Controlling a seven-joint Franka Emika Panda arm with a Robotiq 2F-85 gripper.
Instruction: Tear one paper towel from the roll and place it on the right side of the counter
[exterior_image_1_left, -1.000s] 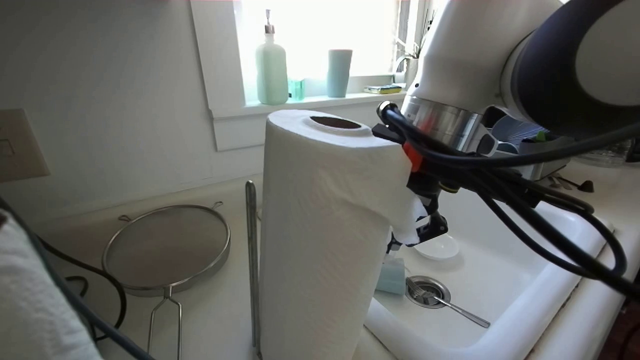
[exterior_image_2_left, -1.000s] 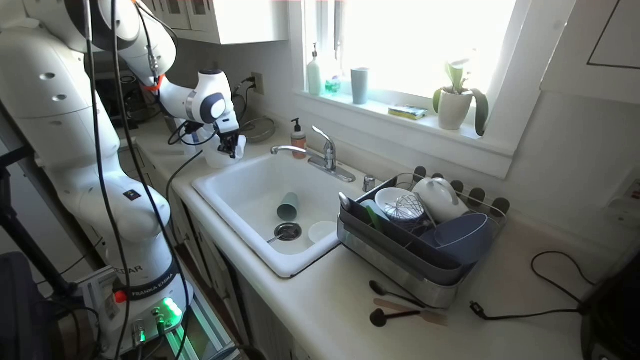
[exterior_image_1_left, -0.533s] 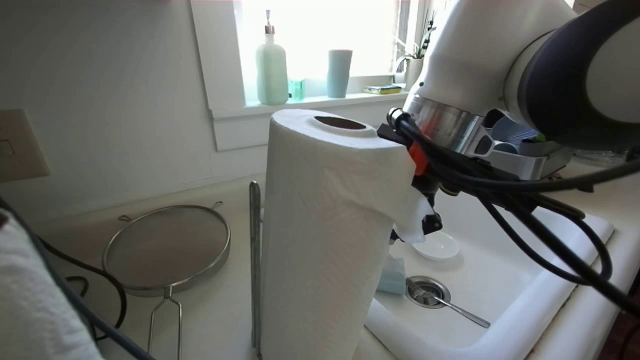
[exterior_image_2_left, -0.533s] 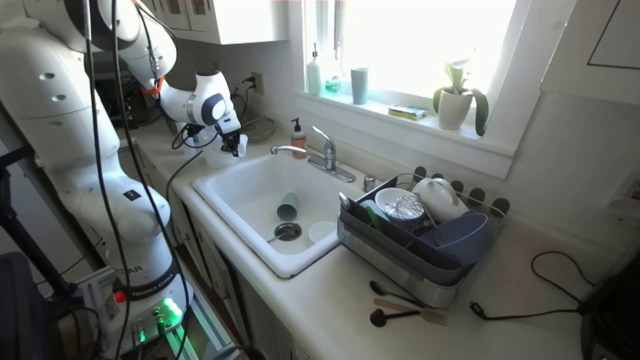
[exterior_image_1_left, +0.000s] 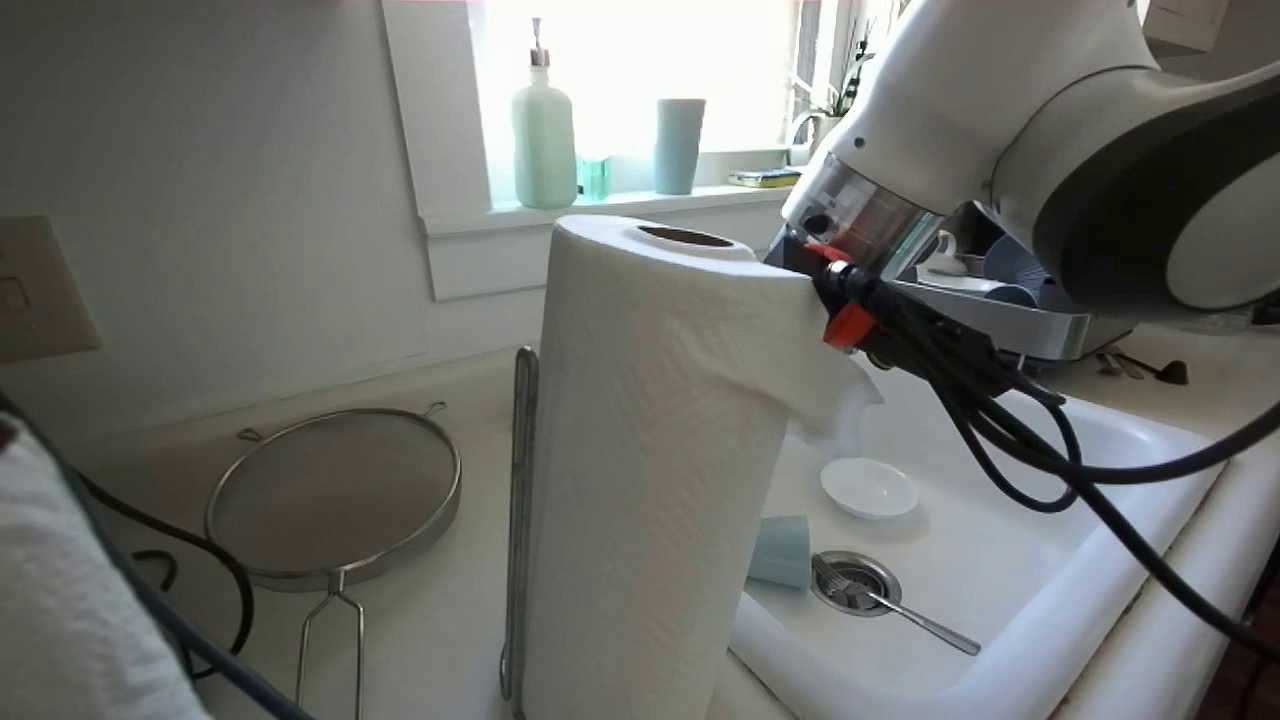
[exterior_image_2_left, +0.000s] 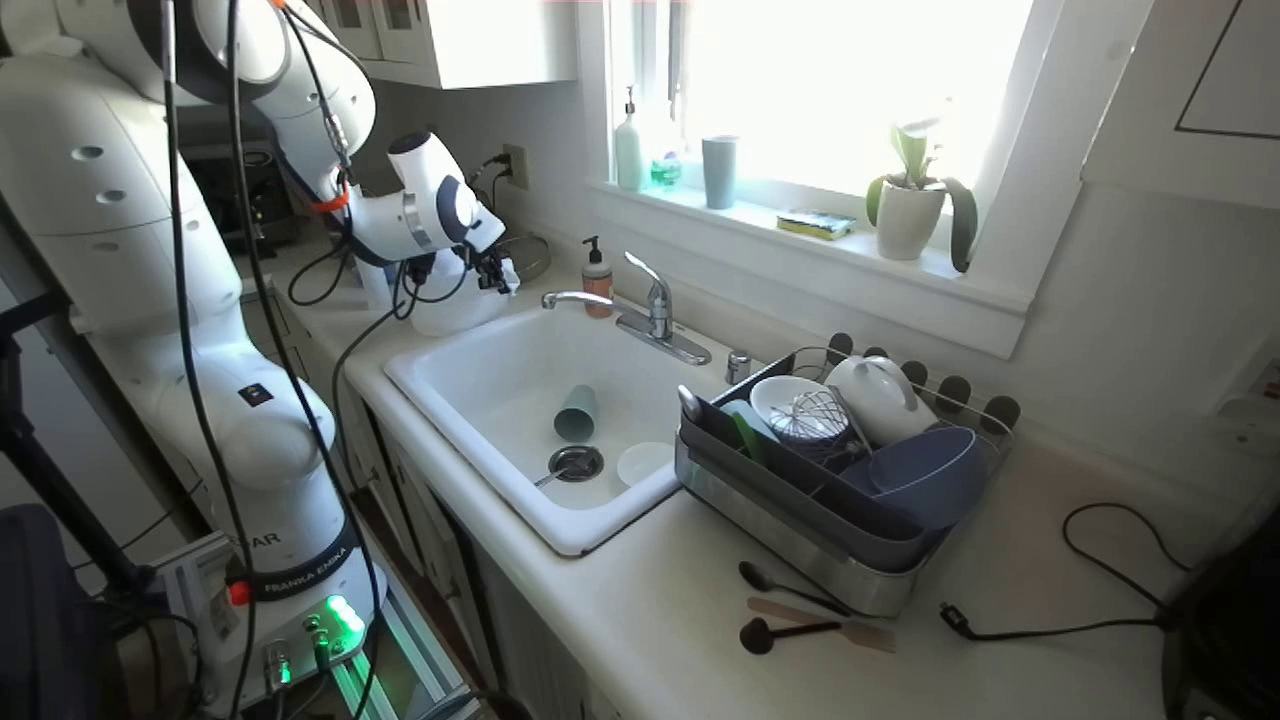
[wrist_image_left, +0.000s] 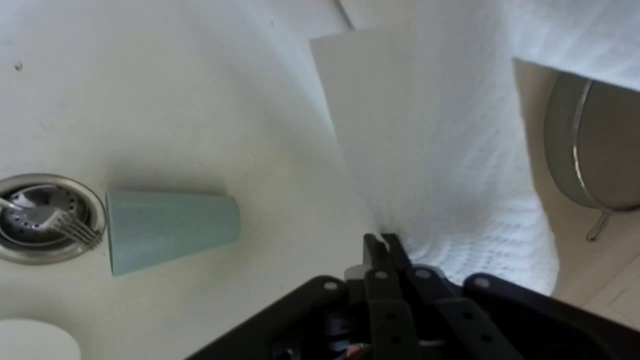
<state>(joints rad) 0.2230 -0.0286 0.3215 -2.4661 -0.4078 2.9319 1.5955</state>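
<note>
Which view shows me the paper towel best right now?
The wrist view: the paper towel is close up, pinched in the end effector. The exterior views show less: a flap sticking out past the roll, or a small white patch.

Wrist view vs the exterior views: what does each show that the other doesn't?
Only the wrist view: a close look at the pincer shut on the towel, a spot too small or hidden to judge from outside, and a brown speck in the sink.

Only in an exterior view: the hole atop the roll, the faucet, rack and plant.

Shared: pincer, towel, sink, cup, fork, sieve, plate (cut off in the wrist view).
</note>
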